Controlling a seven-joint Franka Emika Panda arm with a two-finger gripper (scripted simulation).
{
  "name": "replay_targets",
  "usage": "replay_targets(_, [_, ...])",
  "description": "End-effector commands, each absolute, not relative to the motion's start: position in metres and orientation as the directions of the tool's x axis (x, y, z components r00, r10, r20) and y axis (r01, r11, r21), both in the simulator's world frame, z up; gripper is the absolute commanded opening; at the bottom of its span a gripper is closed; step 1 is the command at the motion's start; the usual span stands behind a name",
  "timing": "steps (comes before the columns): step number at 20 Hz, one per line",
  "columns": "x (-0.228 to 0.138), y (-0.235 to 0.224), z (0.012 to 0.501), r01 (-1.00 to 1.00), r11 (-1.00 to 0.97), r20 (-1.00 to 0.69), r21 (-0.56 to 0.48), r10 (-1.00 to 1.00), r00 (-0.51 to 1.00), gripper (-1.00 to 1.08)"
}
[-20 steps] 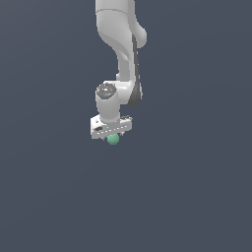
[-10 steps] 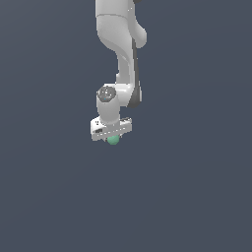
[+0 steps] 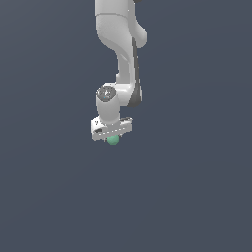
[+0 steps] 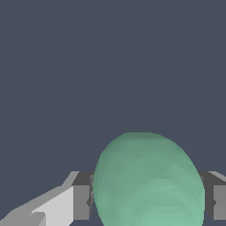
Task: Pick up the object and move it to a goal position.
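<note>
The mint-green ball (image 3: 113, 140) sits just under the white bar of my gripper (image 3: 112, 140), partly hidden by it in the exterior view. In the wrist view the ball (image 4: 148, 181) fills the space between my two fingers (image 4: 81, 201), which press against its sides. My gripper is shut on the ball. The white arm (image 3: 120, 49) comes down from the top of the exterior view.
Only a plain dark grey-blue surface (image 3: 197, 187) shows around the arm in both views. No other object is in view.
The arm and the ball have hardly moved; the ball shows about as much under the gripper bar as one second ago.
</note>
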State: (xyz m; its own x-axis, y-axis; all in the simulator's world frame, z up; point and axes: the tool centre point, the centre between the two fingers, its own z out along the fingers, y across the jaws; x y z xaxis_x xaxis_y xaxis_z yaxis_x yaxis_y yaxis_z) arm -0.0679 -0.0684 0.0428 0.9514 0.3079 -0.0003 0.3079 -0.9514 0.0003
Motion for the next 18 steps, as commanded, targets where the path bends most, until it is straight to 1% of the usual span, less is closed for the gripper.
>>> replay_targets(1, [-0.066, -0.067, 0.048, 0.308, -0.951, 0.000, 0.001, 0.308, 0.951, -1.00])
replay_targets(9, [-0.054, -0.052, 0.088, 0.308, -0.951, 0.000, 0.001, 0.308, 0.951, -1.00])
replay_targets(18, [-0.029, -0.023, 0.169, 0.309, -0.951, 0.000, 0.001, 0.309, 0.951, -1.00])
